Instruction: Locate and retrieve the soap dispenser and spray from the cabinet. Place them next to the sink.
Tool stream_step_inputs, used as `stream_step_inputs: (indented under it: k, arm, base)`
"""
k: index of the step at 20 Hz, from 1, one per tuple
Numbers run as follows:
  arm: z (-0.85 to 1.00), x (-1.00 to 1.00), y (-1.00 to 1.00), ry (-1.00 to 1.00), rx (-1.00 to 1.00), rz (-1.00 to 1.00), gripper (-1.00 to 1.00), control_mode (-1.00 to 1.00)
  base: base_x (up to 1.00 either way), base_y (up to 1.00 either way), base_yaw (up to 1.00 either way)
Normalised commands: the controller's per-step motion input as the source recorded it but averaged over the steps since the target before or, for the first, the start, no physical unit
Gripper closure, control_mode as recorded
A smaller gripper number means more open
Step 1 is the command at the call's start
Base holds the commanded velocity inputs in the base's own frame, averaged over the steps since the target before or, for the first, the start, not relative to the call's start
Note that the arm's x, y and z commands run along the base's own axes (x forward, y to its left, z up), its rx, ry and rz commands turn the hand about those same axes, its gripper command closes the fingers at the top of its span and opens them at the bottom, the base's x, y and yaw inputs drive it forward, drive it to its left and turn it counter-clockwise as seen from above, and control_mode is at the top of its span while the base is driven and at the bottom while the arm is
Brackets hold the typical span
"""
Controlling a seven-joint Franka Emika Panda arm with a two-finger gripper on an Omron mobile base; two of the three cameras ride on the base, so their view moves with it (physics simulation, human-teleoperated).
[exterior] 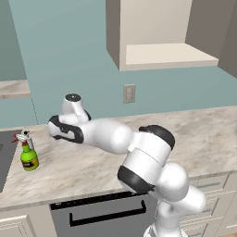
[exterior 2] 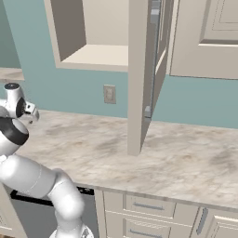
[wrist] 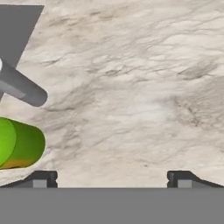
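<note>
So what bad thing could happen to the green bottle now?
The spray stands on the worktop close to the sink, so a bump might tip it in. In the hand view, it and the soap dispenser sit just off to one side of the open gripper. If the arm swings that way, it could knock both over.
</note>
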Motion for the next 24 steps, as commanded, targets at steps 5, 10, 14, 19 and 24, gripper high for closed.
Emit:
stream_step_inputs:
  k: [5,10,14,19,24]
  arm:
    - [-0.14,0.21,-0.23,-0.11,-0.36,0.02,-1.0,-1.0]
    - [-0.12,0.07,-0.32,-0.11,-0.08,0.04,-1.0,-1.0]
    - [0.08,-0.29,-0.77,-0.05,0.0,0.02,-1.0,-1.0]
    - [0.04,-0.39,-0.89,-0.05,0.01,0.0,-1.0,-1.0]
    - [-0.01,-0.46,-0.89,-0.09,0.04,0.0,-1.0,-1.0]
  base:
    - [0.0,0.0,0.0]
    - [0.0,0.0,0.0]
    - [0.0,0.0,0.0]
    - [0.0,0.0,0.0]
    - [0.0,0.0,0.0]
